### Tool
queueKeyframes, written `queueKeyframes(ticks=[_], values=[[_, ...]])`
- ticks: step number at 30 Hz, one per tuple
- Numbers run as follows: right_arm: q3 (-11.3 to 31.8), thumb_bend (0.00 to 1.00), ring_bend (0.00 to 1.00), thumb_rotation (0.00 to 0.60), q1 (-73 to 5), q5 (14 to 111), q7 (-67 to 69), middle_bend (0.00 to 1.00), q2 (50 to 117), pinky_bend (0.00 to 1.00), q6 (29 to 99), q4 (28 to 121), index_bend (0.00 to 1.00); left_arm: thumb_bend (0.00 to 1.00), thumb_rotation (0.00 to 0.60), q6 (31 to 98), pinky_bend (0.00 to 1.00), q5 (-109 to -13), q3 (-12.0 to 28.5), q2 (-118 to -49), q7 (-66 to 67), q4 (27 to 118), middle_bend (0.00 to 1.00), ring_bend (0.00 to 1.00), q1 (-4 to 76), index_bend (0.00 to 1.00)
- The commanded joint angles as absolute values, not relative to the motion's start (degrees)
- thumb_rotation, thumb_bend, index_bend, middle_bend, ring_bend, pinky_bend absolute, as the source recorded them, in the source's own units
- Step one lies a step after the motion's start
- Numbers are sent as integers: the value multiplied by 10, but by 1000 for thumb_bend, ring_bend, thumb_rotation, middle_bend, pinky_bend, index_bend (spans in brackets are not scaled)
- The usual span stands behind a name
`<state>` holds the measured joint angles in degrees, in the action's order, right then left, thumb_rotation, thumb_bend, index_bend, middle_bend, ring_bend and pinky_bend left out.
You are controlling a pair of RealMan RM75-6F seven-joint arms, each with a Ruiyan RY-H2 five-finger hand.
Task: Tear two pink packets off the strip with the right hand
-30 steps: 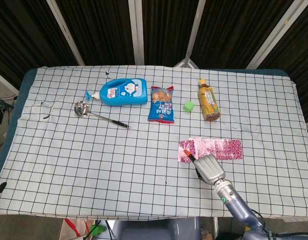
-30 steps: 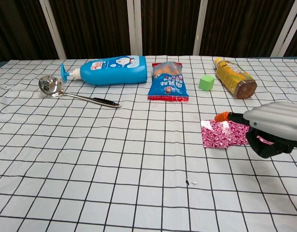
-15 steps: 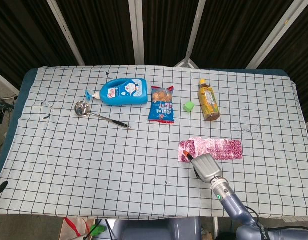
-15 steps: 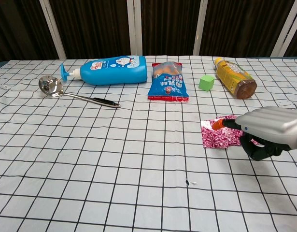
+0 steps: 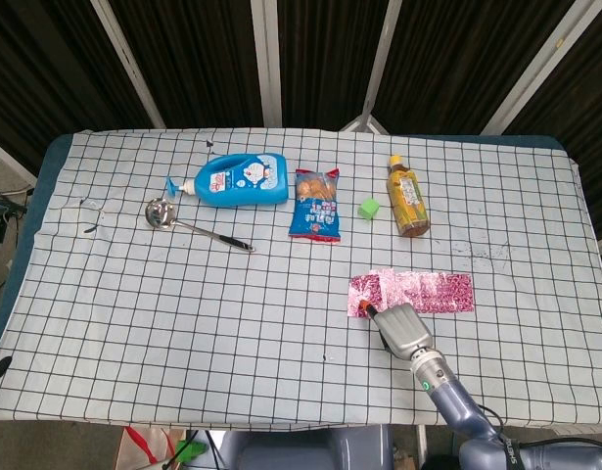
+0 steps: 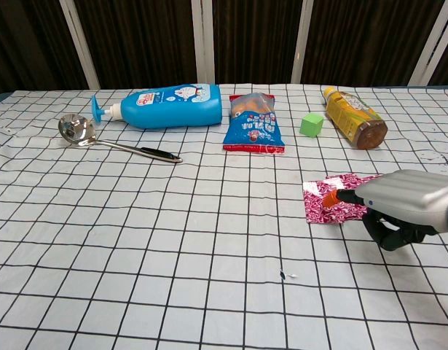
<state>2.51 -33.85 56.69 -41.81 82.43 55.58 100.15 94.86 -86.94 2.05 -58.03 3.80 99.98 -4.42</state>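
Since the earlier frames the right hand (image 5: 403, 329) has come down a little; in the head view it still lies at the near left end of the strip of pink packets (image 5: 411, 292), and in the chest view (image 6: 406, 204) its orange-tipped finger (image 6: 333, 197) has dropped lower on the strip's left end; nothing else on the worktop (image 5: 134, 294) has shifted. The strip lies flat, its long axis running from 9 to 3 o'clock across the right half of the checked cloth, and from the hand it sits at about 12 o'clock, touching or nearly touching the fingertip at its leftmost packets. The hand points toward 11 o'clock, back of the hand up, fingers curled under; whether they are clamped on a packet edge or merely resting on it cannot be told from either view, since the shell of the hand hides the underside. Of the left hand only a black fingertip shows, at the left edge of the head view, so the right is the only one near the strip, as the task requires. Judging from this, the next move turns on catching the two leftmost packets across the strip's short axis and pulling toward 6 o'clock. Farther off from 10 to 12 o'clock lie the blue bottle (image 5: 244, 179), the snack bag (image 5: 315, 205), the yellow drink bottle (image 5: 407, 197), the ladle (image 5: 188, 224) and the small green cube (image 5: 369, 207).
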Motion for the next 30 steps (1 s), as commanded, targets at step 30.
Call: queueKeyframes(ticks=[30], values=[[19, 891, 865, 600, -418, 436, -533, 843, 857, 702, 597, 1031, 196, 276, 600, 942, 84, -864, 23, -580, 34, 1000, 0, 0, -40, 162]])
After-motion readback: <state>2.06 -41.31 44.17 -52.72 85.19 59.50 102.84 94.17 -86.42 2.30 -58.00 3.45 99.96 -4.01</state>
